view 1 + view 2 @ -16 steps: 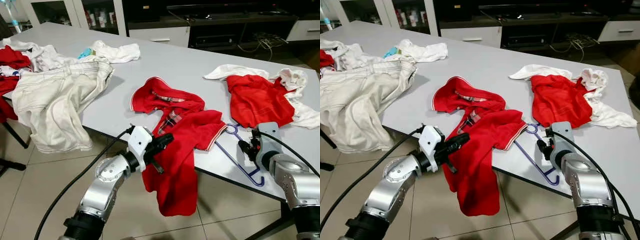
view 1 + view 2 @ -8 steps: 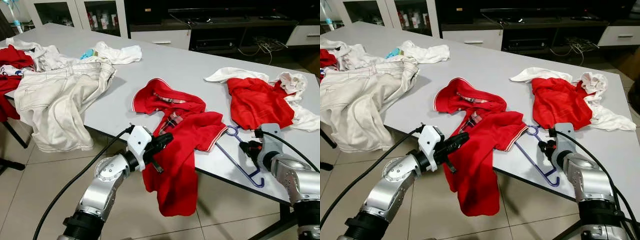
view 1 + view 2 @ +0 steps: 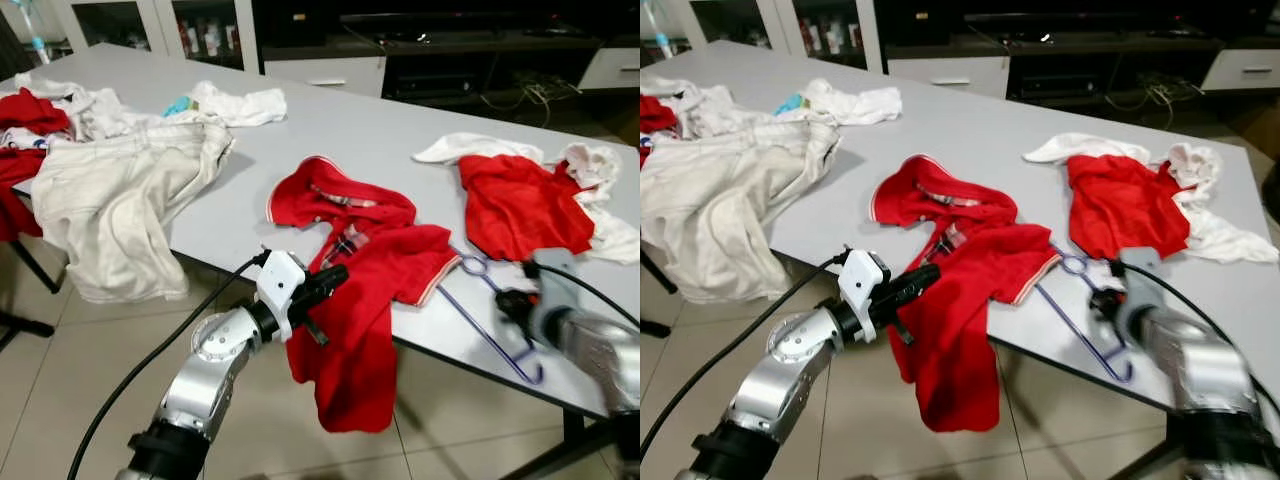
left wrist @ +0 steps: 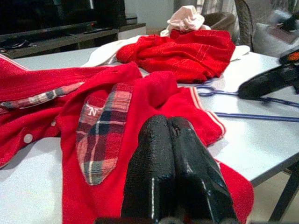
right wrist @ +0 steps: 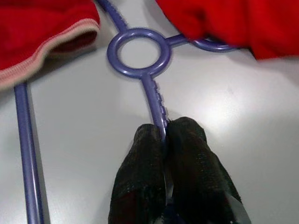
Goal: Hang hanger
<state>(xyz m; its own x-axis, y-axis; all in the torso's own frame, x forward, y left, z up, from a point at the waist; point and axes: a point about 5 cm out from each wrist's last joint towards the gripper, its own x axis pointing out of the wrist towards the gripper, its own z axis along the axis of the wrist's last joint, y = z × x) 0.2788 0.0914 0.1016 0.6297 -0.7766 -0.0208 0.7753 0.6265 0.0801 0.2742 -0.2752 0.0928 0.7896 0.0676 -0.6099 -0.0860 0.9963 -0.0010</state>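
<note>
Two grippers clenched: right gripper (image 5: 164, 135) pinching thin purple plastic hanger (image 5: 156, 100) flat on grey counter (image 3: 340, 130); left gripper (image 4: 170, 140) empty beside red polo shirt (image 3: 365, 290).

Bare table (image 3: 350, 120) through frame centre between cream trousers (image 3: 110, 200) at left and red shirt (image 3: 370, 260) in middle. Shirt's hem covers one hanger (image 5: 149, 79) arm; red cloth (image 3: 525, 205) at right overlaps the hanger's hook. Grey gap open around the stem. Floor (image 3: 100, 340) at lower left open.
</note>
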